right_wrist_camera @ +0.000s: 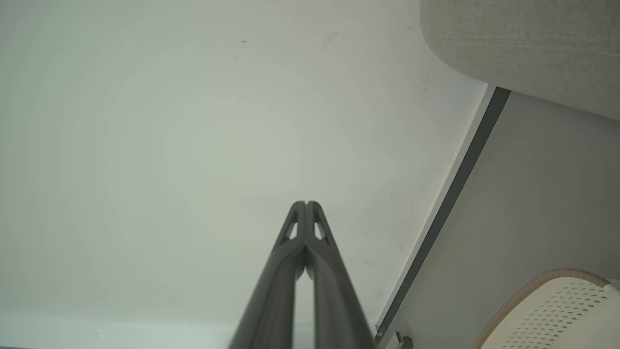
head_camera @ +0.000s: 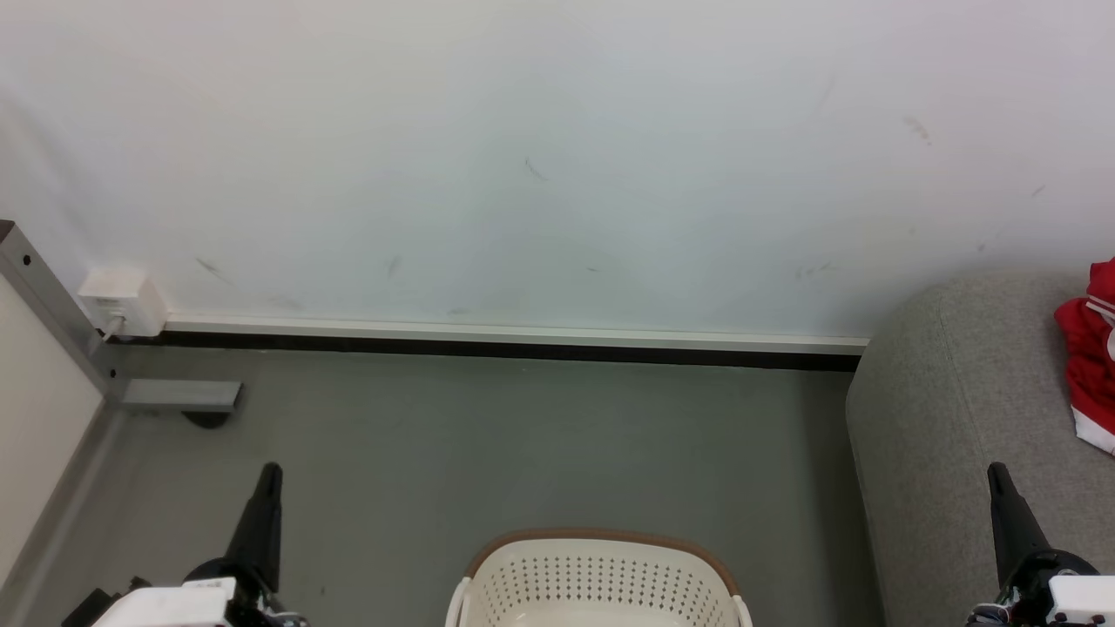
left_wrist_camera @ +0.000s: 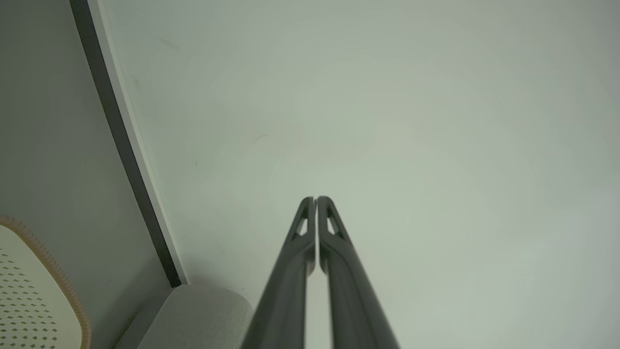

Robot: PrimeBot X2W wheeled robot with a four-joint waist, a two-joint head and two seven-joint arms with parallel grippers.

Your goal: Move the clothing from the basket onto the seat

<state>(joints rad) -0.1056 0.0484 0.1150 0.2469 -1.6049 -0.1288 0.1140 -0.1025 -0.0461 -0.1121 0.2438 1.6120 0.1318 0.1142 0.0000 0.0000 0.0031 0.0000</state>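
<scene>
Clothing isn't in either tool: left tool (head_camera: 268, 488) and right tool (head_camera: 1002, 488) are both fully closed w/ nothing between the fingers, tips pointing up toward the wall (head_camera: 557, 157). Wrist views confirm it, fingers pressed together and bare.

Between the tools, at the bottom of the head view, sits the basket (head_camera: 601, 535) on the floor (head_camera: 523, 435). Only its far wall and rim show, so can't tell if anything's left inside. Red clothing (head_camera: 1089, 366) w/ white trim lies on the seat (head_camera: 958, 418) at far right, cut off by the frame edge.

Risks, as I judge them:
- If garments remain, a tool must open and go down into the basket. Fingers could catch a perforated wall or the rim and drag or tip it.
- Right tool is just beside the seat's rounded end, so a wide swing could knock into it.
- Soft fabric may slip from a thin pinch.

Around: skirting (head_camera: 523, 344) along the wall base, socket box (head_camera: 122, 300) and a metal foot (head_camera: 179, 396) at left, well apart from the basket. Nothing blocks the way from basket to seat.
</scene>
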